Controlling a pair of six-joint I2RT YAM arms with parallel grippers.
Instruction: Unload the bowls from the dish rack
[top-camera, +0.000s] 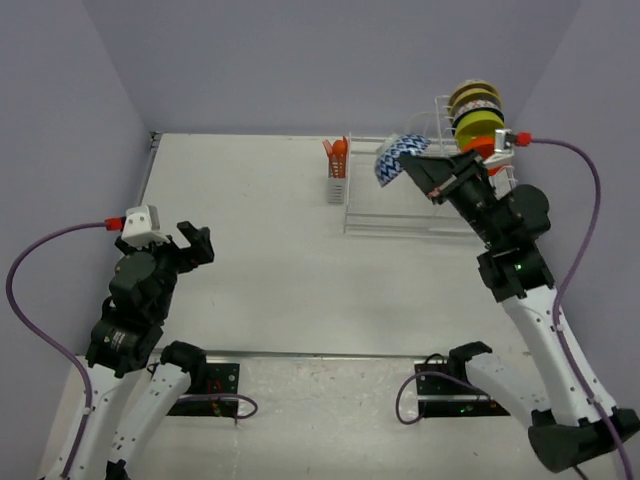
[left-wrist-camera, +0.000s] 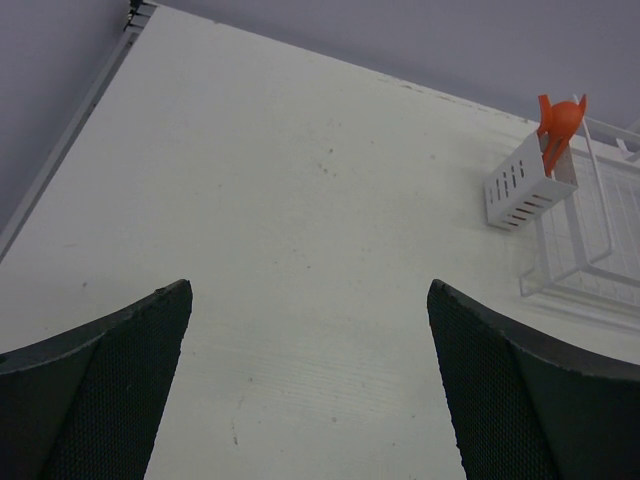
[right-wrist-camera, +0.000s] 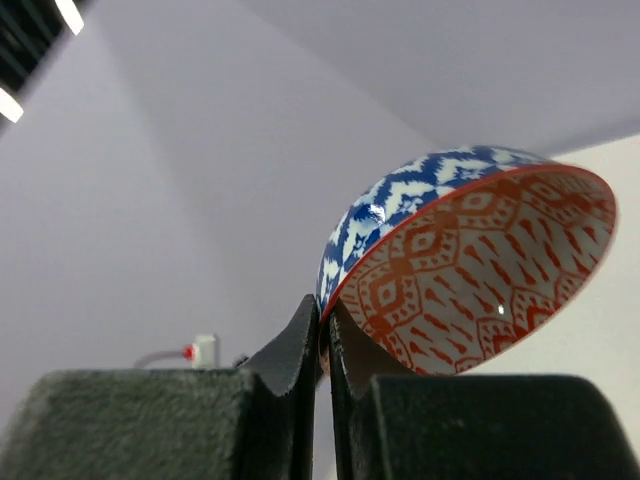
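My right gripper (top-camera: 418, 168) is shut on the rim of the blue patterned bowl (top-camera: 395, 157) and holds it in the air above the white dish rack (top-camera: 400, 222). In the right wrist view the bowl (right-wrist-camera: 470, 260) shows a blue-white outside and an orange-patterned inside, pinched between my fingertips (right-wrist-camera: 326, 318). Several more bowls (top-camera: 476, 112) stand on edge in the rack's taller slotted section at the far right, among them a lime-green one. My left gripper (top-camera: 197, 243) is open and empty over the table at the left; its fingers (left-wrist-camera: 120, 380) frame bare table.
A small white cutlery basket (top-camera: 337, 185) with orange utensils (top-camera: 337, 152) stands at the rack's left end; it also shows in the left wrist view (left-wrist-camera: 525, 185). Purple walls close the table at the back and sides.
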